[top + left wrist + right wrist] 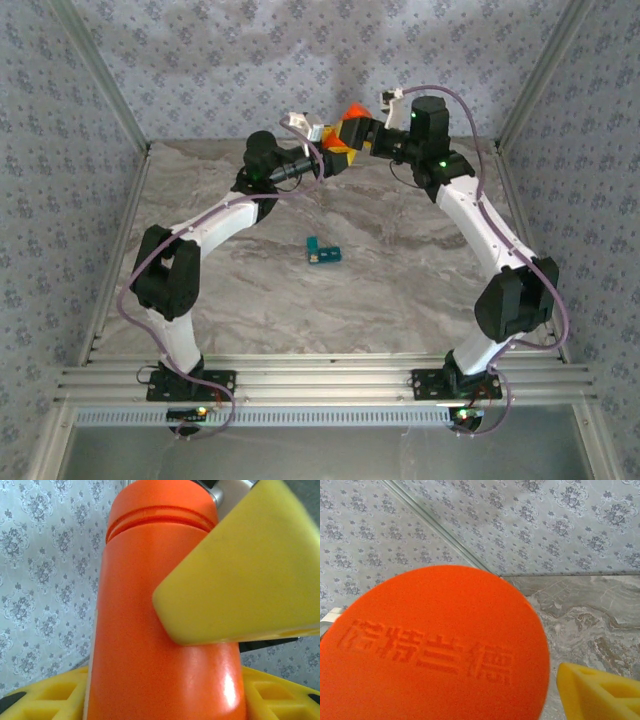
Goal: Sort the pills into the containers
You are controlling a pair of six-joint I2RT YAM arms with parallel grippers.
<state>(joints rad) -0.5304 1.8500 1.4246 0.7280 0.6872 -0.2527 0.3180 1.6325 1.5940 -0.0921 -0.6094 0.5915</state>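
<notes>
The orange bottle appears raised above the far part of the worktop, and both arms meet at it. The left gripper is clamped on the bottle's body. In the left wrist view the bottle rises from between its yellow fingers, so this arm serves as the anchor that steadies the bottle. The right gripper comes at the bottle from the opposite side and sits at the cap. Its wrist camera looks flat onto the cap's embossed top, with one yellow finger just beside the rim. Those jaws still stand apart from the cap. This reads as a handover: one arm holds while the other is placed to take the bottle, probably with the pills inside. The teal pill box lies on the worktop well apart from the bottle, toward the arm bases, with nothing touching it. It is too small to tell whether its lids are open.
</notes>
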